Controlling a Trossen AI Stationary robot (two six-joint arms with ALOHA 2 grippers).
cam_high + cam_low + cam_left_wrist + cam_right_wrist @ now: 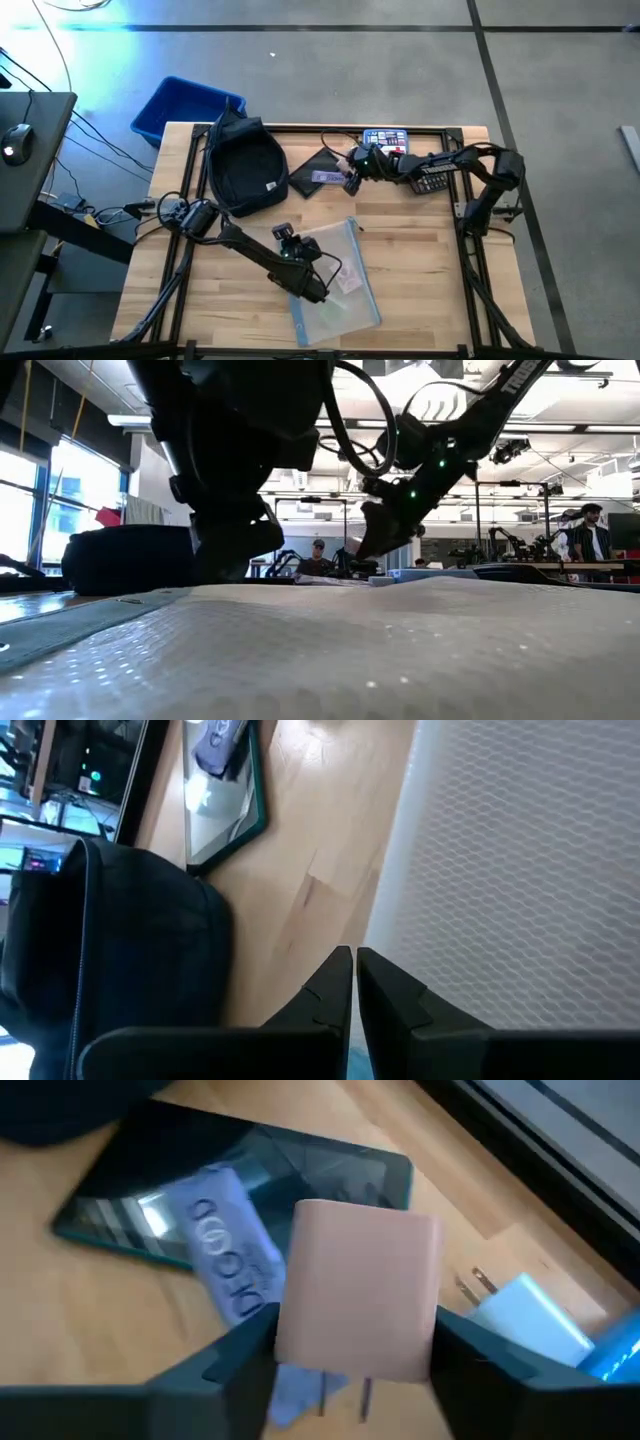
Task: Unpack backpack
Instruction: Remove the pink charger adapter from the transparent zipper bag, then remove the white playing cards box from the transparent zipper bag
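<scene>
The dark navy backpack (240,165) lies on the table's far left part, also in the low view (125,560) and the left wrist view (110,950). A clear bubble pouch (340,285) with a blue strip lies near the table's near middle. My left gripper (312,292) (354,960) is shut above the pouch's left edge. My right gripper (352,178) (355,1335) reaches in from the right, just right of the backpack. It is shut on a pink charger block (360,1285) above a flat black case (250,1180). My left gripper is shut on nothing, above the bubble pouch's left edge (385,910), which passes beneath the fingers. Most of the pouch (350,650) rests on the table. My right gripper pinches the pink charger block by its two side faces (290,1320), between the two fingers. It comes from the table's right, slanting down. The block is lifted clear over the black case, its two prongs (365,1395) pointing back toward the wrist.
A pale blue-purple item (225,1240) lies on the black case (318,172). A white plug (525,1315), a blue-framed keypad device (385,138) and a dark keypad (432,182) lie at far right. The bright blue bin (185,105) sits beyond the far left corner.
</scene>
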